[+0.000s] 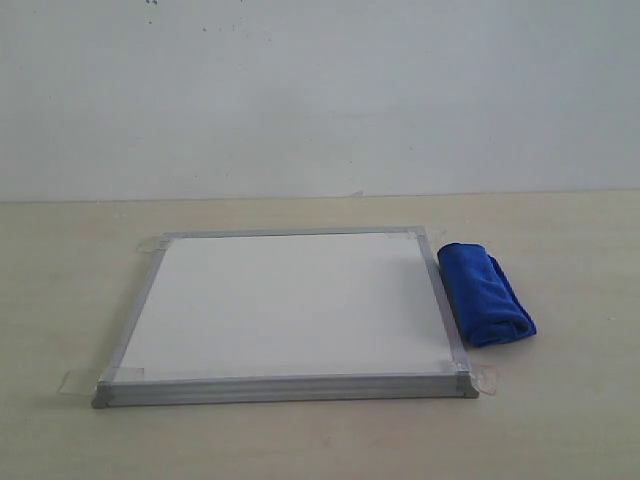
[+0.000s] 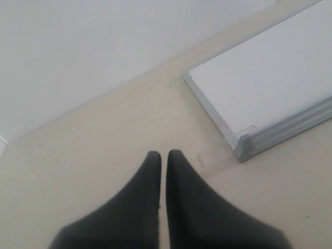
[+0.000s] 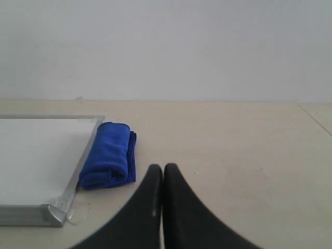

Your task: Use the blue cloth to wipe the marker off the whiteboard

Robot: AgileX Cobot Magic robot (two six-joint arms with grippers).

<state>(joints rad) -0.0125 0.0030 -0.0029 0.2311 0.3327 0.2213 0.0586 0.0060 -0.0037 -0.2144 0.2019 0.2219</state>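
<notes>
The whiteboard (image 1: 290,305) lies flat on the table, silver-framed, with clear tape tabs at its corners. No marker line shows on its white face in any view. The blue cloth (image 1: 485,295), rolled into a thick cylinder, rests on the table against the board's right edge. In the right wrist view the blue cloth (image 3: 107,154) lies beside the whiteboard (image 3: 36,155), and my right gripper (image 3: 163,168) is shut and empty, a short way off the cloth. My left gripper (image 2: 164,154) is shut and empty over bare table near a corner of the whiteboard (image 2: 270,78). Neither gripper appears in the exterior view.
The beige table (image 1: 560,420) runs back to a pale wall (image 1: 320,90). Tape tabs (image 1: 75,382) stick out from the board's corners. A faint seam (image 3: 316,116) crosses the table at the far right in the right wrist view.
</notes>
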